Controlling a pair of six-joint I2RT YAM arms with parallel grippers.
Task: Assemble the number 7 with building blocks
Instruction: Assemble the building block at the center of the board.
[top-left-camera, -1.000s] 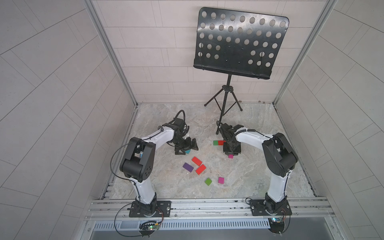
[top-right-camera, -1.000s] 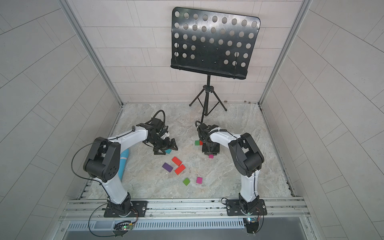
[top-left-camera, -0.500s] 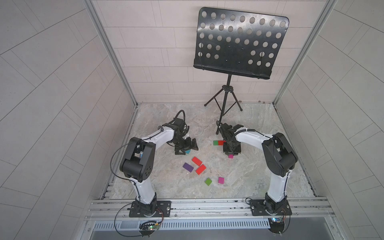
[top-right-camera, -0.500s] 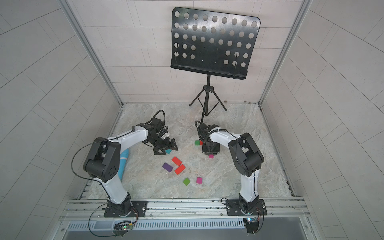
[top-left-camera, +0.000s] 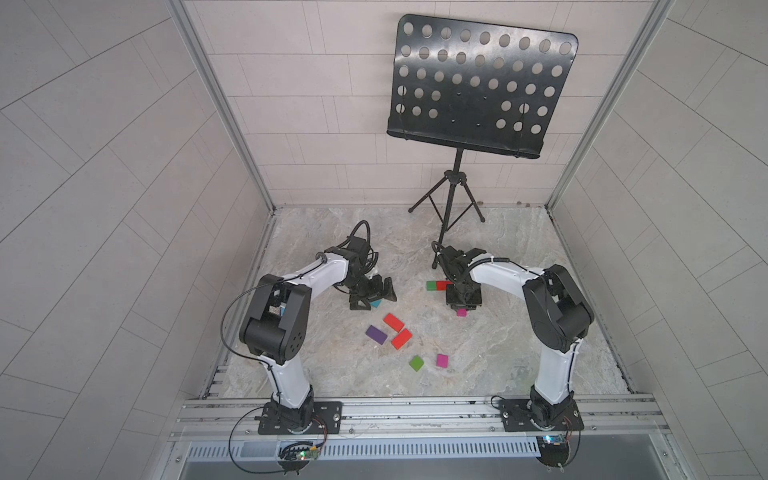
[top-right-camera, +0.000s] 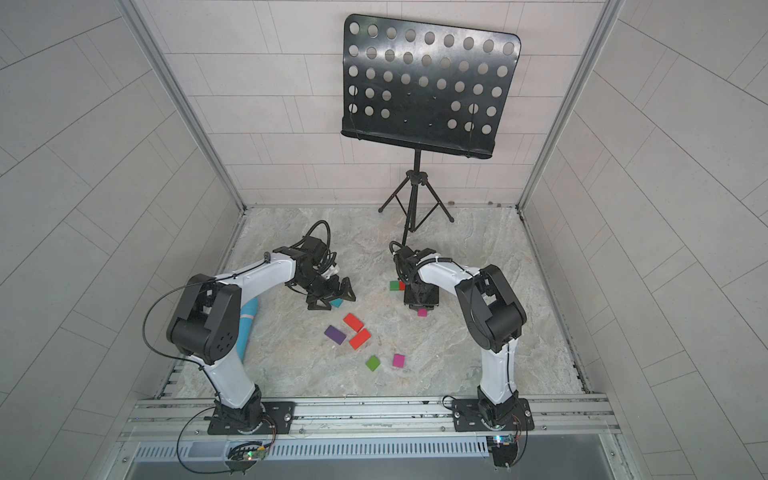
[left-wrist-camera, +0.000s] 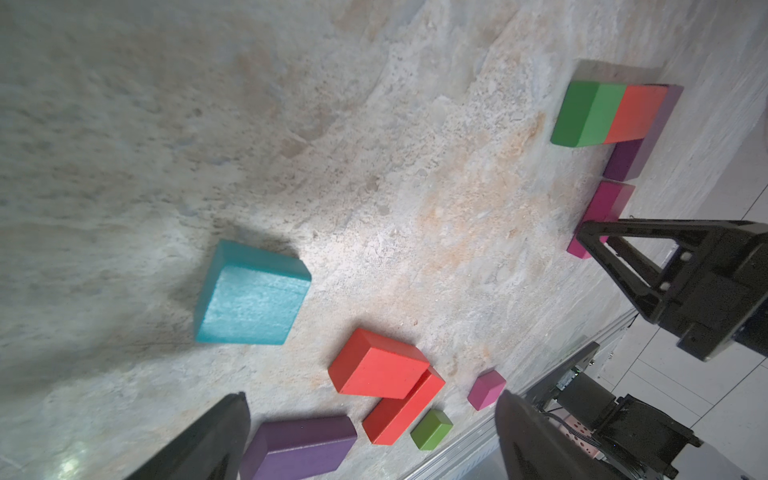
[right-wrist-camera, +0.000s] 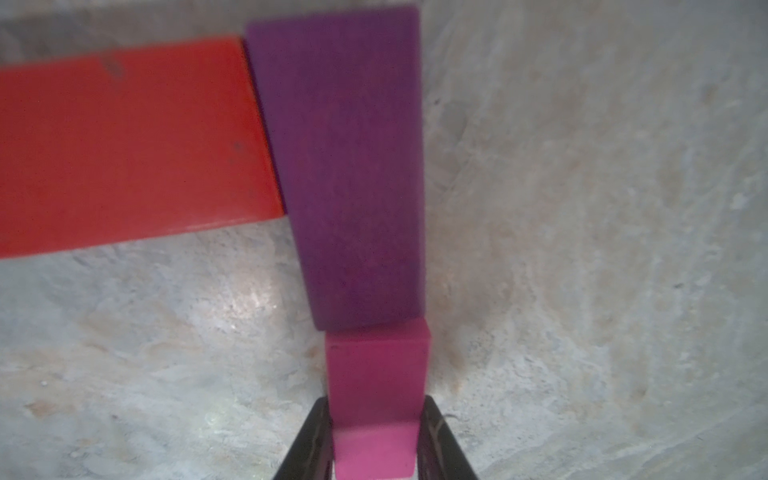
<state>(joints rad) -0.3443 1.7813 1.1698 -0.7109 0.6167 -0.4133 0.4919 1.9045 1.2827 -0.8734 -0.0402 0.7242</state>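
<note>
The number 7 stands partly built: a green block (top-left-camera: 431, 285) and a red block (top-left-camera: 444, 284) form the bar, and a purple block (right-wrist-camera: 345, 166) runs down from the red one. My right gripper (right-wrist-camera: 375, 401) is shut on a magenta block (right-wrist-camera: 376, 374), which touches the purple block's near end on the floor. My left gripper (left-wrist-camera: 372, 399) is open, low over the floor, with a teal block (left-wrist-camera: 253, 295) lying just ahead of its fingers. Loose building blocks lie between the arms: two red (top-left-camera: 393, 322), one purple (top-left-camera: 377, 335), one green (top-left-camera: 416, 363), one magenta (top-left-camera: 442, 360).
A black music stand (top-left-camera: 457, 199) has its tripod legs at the back, one leg close behind the right wrist. A blue cylinder (top-right-camera: 247, 328) lies beside the left arm's base link. Metal rails (top-left-camera: 415, 409) run along the front edge, and walls close in both sides.
</note>
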